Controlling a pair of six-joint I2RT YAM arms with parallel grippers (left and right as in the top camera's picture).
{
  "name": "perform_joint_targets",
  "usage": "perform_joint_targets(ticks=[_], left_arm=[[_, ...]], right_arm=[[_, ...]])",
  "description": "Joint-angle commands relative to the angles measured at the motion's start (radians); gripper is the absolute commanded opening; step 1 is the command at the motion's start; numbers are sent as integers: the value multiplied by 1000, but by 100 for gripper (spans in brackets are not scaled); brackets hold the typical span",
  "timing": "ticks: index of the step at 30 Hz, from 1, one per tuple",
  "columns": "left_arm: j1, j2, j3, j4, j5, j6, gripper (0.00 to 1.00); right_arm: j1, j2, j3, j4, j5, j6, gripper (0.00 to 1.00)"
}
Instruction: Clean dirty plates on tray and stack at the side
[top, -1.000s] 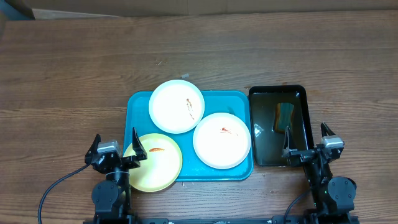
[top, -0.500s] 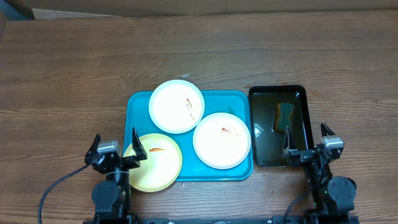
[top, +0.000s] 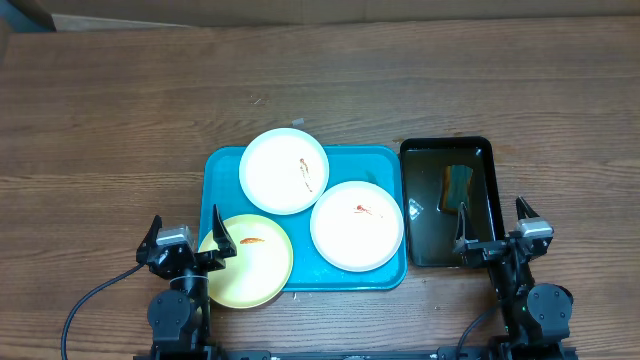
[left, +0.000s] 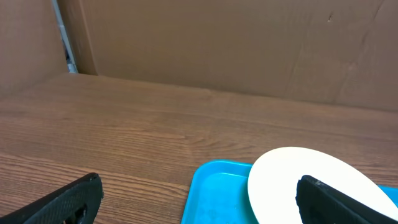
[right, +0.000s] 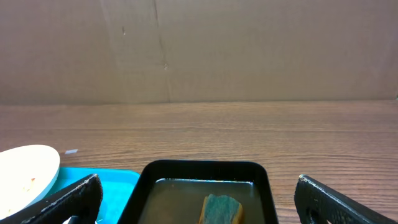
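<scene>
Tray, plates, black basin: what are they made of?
Tray: turquoise, smooth, slight sheen, moulded rounded corners; likely plastic.
Plates: two white, one pale yellow, matte with thin rims; plastic, melamine or paper, can't tell.
Basin: black with a glossy rim; probably plastic.

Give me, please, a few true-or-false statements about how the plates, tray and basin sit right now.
1. The pale yellow round plate overhangs a corner of the turquoise rectangular plastic tray. True.
2. The two white round plates are spotless. False: each carries an orange-red smear.
3. A yellow-green sponge lies in the black rectangular basin of dark water. True.
4. The left arm's fingers grip a plate. False: they stand open and empty.
5. The three plates form one stack. False: they lie spread across the tray.
</scene>
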Motion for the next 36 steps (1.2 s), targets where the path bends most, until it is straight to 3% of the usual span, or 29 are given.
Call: perform_joint_targets(ticks=[1,12,21,26,30,36], left_arm=[[-6,-10,-4,2,-6,22,100],[-6,-10,-4,2,-6,22,100],[-5,-10,-4,126,85,18,100],[-6,-10,17,210,311,-39,100],[-6,0,109,198,359,-201,100],[-6,185,447,-26,402,-170,100]], right_arm=[[3,-11,-11,6,8,-6,100],[3,-11,-11,6,8,-6,100],[3,-11,-11,6,8,-6,100],[3,-11,-11,6,8,-6,100],[3,-11,-11,6,8,-7,100],[3,-11,-11,6,8,-6,100]])
